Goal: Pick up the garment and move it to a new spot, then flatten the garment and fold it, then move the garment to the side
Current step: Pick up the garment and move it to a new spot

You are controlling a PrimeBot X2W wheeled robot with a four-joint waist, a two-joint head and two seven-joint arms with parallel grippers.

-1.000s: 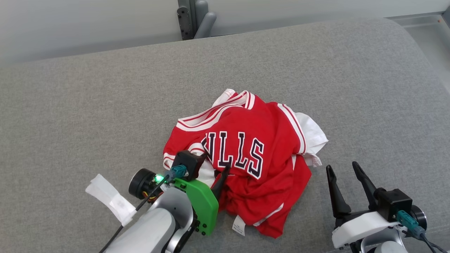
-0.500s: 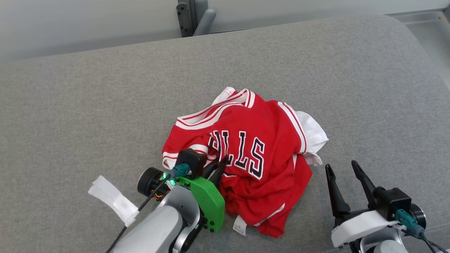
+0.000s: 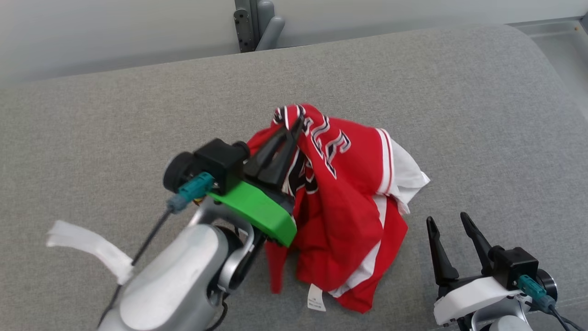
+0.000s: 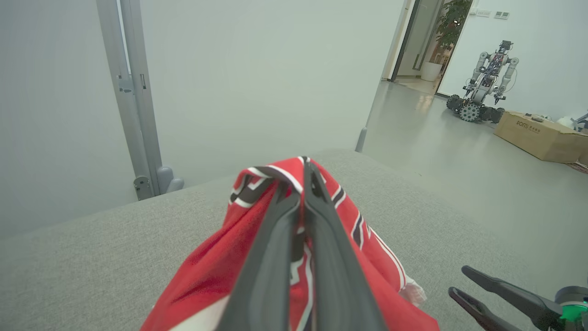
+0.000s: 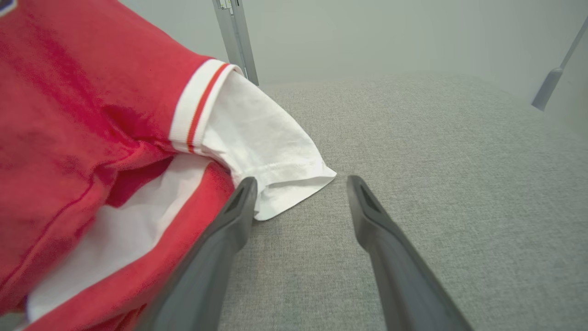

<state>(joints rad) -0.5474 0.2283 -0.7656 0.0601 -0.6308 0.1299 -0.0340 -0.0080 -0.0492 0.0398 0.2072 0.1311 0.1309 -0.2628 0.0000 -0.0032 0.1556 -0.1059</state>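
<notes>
Left fingers (image 3: 275,151) clamped on garment (image 3: 353,207), right fingers (image 3: 436,248) spread beside it, possibly touching

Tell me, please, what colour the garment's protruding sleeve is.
The garment has a white sleeve; the right wrist view shows it best.

Item one on my screen: a wide grey fabric cushion (image 3: 138,119) with a woven cover, rounded at its far right corner, spanning the head view. Lying on it, right of centre, I count one red jersey (image 3: 349,216), crumpled, with white trim and dark lettering. Its near hem and a white sleeve (image 3: 406,170) rest on the fabric, its far part stands raised, and a small white label (image 3: 316,298) at the near hem touches the cushion.
</notes>
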